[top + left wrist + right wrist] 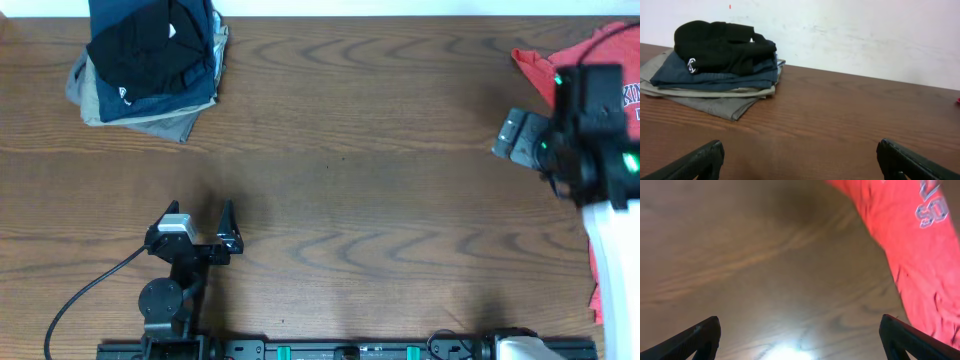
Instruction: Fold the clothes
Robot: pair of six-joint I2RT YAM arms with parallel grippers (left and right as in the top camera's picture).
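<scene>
Right gripper (800, 335): jaws wide apart, nothing between them, over bare table (740, 270). The coral-red T-shirt (912, 265) lies crumpled at the table's right edge, just to the right of the right finger; I cannot tell whether they touch.

Left gripper (802, 160): jaws wide apart, empty, near the front edge. The black T-shirt (720, 45) tops a folded stack (710, 97) at the far left corner, well apart from this claw.

Writing: the red shirt has navy, white-edged letters, cut off, with only "KIN" and "SO" legible. The black shirt has a small white logo (691, 65), unreadable.
</scene>
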